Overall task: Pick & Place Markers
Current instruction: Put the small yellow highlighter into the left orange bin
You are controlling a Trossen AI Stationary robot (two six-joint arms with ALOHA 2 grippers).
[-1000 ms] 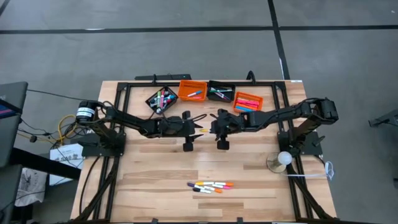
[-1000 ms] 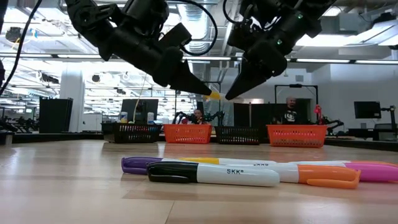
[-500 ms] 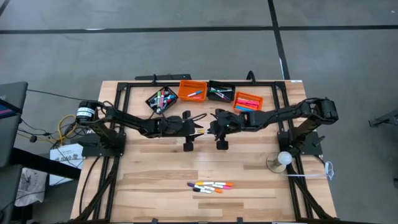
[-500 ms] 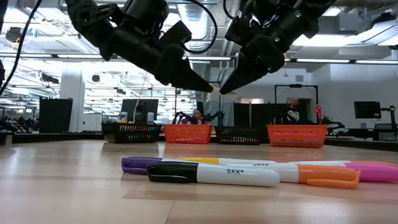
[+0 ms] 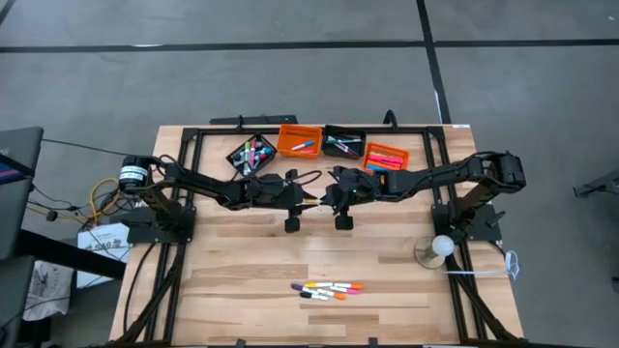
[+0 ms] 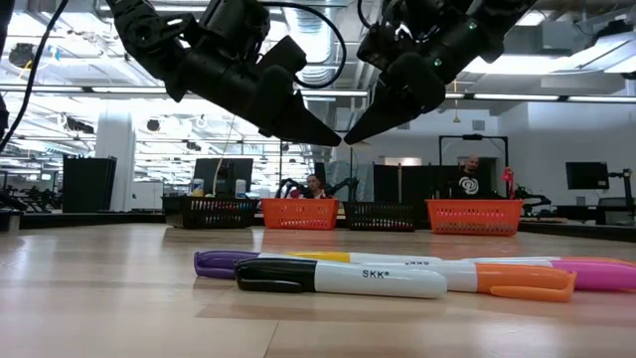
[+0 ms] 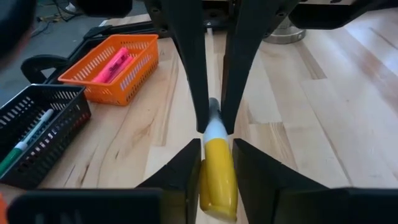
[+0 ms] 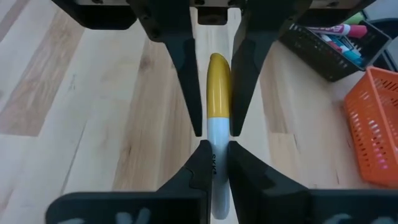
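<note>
Both grippers have drawn together since a second ago, and their tips now meet in mid-air above the table's middle. The right gripper [image 8: 213,152] is clamped on the white barrel of a yellow-capped marker [image 8: 217,99], smooth and round, held level. The left gripper [image 7: 216,163] has narrowed around the yellow cap; its tapered dark fingers [image 7: 186,171] flank the cap closely, though whether they press it is hard to tell. In the low view the marker is hidden where the two pointed tips meet.

Behind the arms stand four small mesh-walled bins [image 5: 299,140], orange and black by turns, holding more markers. A loose row of markers [image 5: 329,288] lies near the front edge of the pale wooden table [image 5: 232,290], unmoved. People in the room beyond are small and indistinct.
</note>
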